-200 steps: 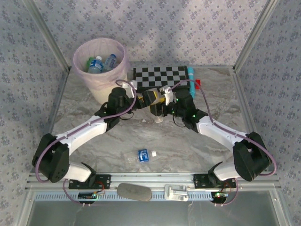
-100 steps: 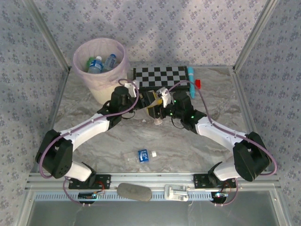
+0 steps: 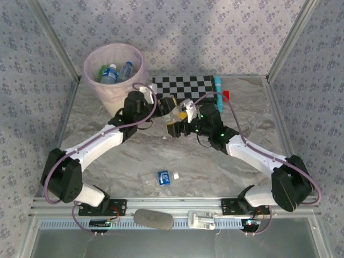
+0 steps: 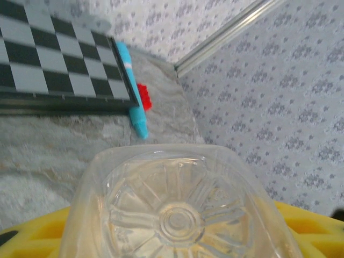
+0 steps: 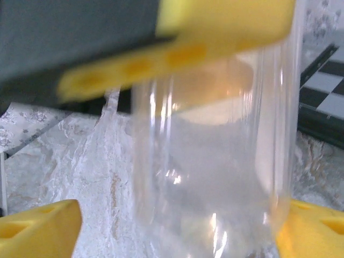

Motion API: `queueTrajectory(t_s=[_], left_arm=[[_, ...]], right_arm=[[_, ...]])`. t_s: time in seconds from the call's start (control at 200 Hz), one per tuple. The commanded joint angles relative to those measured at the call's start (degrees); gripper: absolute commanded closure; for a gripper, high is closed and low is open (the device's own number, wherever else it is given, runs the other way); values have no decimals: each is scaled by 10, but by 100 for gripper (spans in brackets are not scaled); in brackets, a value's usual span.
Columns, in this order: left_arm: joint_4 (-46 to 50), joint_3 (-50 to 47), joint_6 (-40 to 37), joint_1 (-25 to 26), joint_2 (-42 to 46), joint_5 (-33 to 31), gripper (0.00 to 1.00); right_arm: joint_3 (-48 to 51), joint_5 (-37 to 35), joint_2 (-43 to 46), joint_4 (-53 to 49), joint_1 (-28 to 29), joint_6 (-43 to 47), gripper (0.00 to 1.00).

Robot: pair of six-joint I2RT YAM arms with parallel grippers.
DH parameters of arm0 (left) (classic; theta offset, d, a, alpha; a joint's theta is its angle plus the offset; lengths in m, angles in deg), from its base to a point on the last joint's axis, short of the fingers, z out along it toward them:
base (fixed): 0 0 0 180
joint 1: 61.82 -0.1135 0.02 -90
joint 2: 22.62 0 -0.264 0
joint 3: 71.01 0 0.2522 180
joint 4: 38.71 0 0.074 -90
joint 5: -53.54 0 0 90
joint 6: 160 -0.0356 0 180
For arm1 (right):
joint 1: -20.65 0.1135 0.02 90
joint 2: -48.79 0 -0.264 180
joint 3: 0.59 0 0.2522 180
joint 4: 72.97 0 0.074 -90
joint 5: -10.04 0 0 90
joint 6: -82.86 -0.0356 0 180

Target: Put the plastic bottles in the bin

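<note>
You are partway through: at least two blue-labelled bottles [image 3: 117,72] are already lying in the bin [image 3: 88,75] at the far left corner of the bench [image 3: 226,161]. Your left pincer [image 4: 172,236] is clamping a clear bottle [image 4: 177,209] above the far middle of the bench, while your right pincer [image 5: 177,228] is standing apart around it. A loose bottle [image 3: 164,177] is waiting near the near edge, so I judge two are remaining.

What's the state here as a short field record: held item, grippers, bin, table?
held: clear bottle
left gripper: shut on the clear bottle
right gripper: open, fingers either side of the same bottle
bin: bottles inside, blue-labelled and green
table: loose bottle lying near the front edge
</note>
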Motion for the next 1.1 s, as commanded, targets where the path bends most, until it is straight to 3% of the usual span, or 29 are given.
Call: queueTrajectory(t_s=[0.0, 0.185, 0.47, 0.675, 0.85, 1.094], left_arm=[[20, 46, -44, -21, -2, -11, 57], [71, 112, -101, -54, 2, -23, 57], [174, 248, -243, -105, 9, -98, 57], [214, 309, -301, -173, 7, -134, 56], [179, 296, -326, -224, 36, -203, 56], [80, 222, -336, -260, 69, -274, 54]], right_arm=[[15, -14, 30, 11, 2, 4, 2], [30, -22, 40, 12, 1, 1, 0], [35, -31, 23, 10, 1, -11, 0], [35, -47, 25, -8, 0, -5, 0], [35, -54, 27, -14, 0, 2, 0], [30, -58, 25, -23, -1, 5, 0]])
